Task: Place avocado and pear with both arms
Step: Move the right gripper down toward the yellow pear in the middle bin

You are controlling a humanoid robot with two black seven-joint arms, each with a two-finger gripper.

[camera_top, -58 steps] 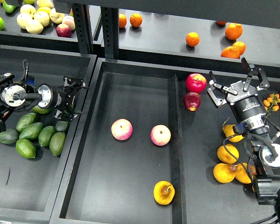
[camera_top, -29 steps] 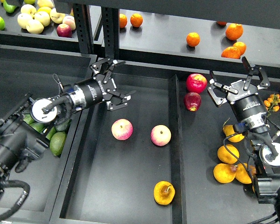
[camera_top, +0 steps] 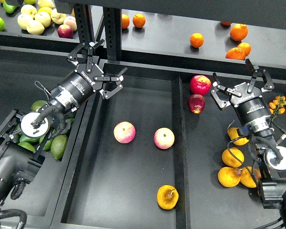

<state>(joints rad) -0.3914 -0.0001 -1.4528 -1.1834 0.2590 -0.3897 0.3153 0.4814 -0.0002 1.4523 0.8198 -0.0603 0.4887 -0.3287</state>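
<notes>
The pear, golden with a dark brown hollow, lies at the front of the middle tray. Several green avocados lie in the left bin, partly hidden under my left arm. My left gripper is open and empty, held above the back left corner of the middle tray, away from the avocados. My right gripper is open and empty above the right bin, beside two red apples. Neither gripper is near the pear.
Two pink-yellow apples lie in the middle tray. More yellow-orange fruit sits in the right bin under my right arm. Oranges and pale apples lie on the back shelf. A black upright post stands behind the left gripper.
My left arm has swung up out of the avocado bin and to the right, over the divider to the middle tray's back left corner, open and empty. The right arm has barely moved.
</notes>
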